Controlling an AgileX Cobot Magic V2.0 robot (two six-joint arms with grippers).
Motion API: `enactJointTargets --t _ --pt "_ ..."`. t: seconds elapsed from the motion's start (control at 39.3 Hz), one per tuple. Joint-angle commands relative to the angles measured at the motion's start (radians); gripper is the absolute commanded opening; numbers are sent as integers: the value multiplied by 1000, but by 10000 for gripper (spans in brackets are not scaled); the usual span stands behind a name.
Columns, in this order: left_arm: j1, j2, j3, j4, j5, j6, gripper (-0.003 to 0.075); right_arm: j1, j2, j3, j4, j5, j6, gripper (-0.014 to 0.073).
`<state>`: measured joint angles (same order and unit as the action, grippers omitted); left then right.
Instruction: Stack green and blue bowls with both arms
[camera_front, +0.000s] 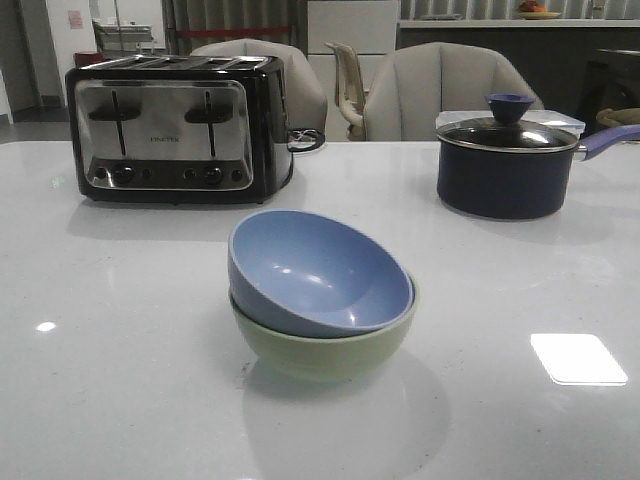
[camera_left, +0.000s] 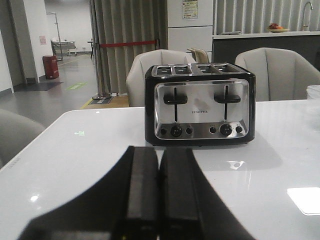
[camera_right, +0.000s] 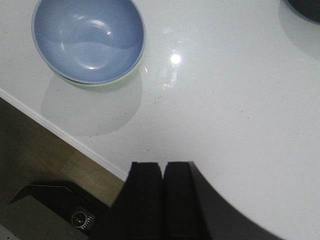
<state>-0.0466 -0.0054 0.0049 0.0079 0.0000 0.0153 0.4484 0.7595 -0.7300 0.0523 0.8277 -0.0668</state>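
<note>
Both grippers are pressed closed with nothing between their fingers. Seen from its own wrist camera, the left gripper (camera_left: 159, 200) has its two dark fingers meeting along a thin seam, held well above the white desk (camera_left: 75, 155) and facing the black and chrome toaster (camera_left: 200, 103), which stands well ahead of it. The right gripper (camera_right: 163, 200) is likewise closed on nothing, its fingers side by side, hanging above the near edge of the desk (camera_right: 225, 110) with floor showing beyond that edge. Neither arm appears in the front view.

Out from the right gripper and well apart from it sits the blue bowl (camera_right: 89, 40), with a sliver of green rim showing under its edge. From the front, the blue bowl (camera_front: 315, 272) is nested inside the green bowl (camera_front: 325, 345), tilted so its opening leans toward the right and forward rather than sitting level. The pair rests near the middle of the desk (camera_front: 120, 380).

Behind the bowls to the left stands the toaster (camera_front: 175, 130); to the right, further back, is a dark navy saucepan (camera_front: 510, 160) with a glass lid and a blue handle. Pale chairs (camera_front: 450, 90) line the far side of the desk
</note>
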Motion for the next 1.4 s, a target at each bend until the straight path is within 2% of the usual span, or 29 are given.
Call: enactJointTargets --t 0.0,0.41,0.51,0.64,0.74,1.02,1.22,1.37 --pt "-7 -20 21 -8 -89 -1 101 -2 -5 -26 -6 -55 -4 34" --pt "-7 -20 21 -8 -89 -1 101 2 -25 -17 -9 -65 -4 34" --pt "-7 -20 21 -8 -89 -1 101 -43 -72 11 -15 -81 -19 34" --pt "-7 -20 21 -8 -89 -1 101 -162 -187 111 -15 -210 -19 34" --pt "-7 -20 21 -8 -89 -1 101 -251 -307 234 -15 -376 -19 34" --pt "-7 -20 21 -8 -89 -1 101 -412 -633 588 41 -778 -18 34" --pt "-7 -20 21 -8 -89 -1 101 -450 -753 750 105 -887 -18 34" --pt "-7 -20 21 -8 -89 -1 101 -449 -791 756 79 -871 -19 34"
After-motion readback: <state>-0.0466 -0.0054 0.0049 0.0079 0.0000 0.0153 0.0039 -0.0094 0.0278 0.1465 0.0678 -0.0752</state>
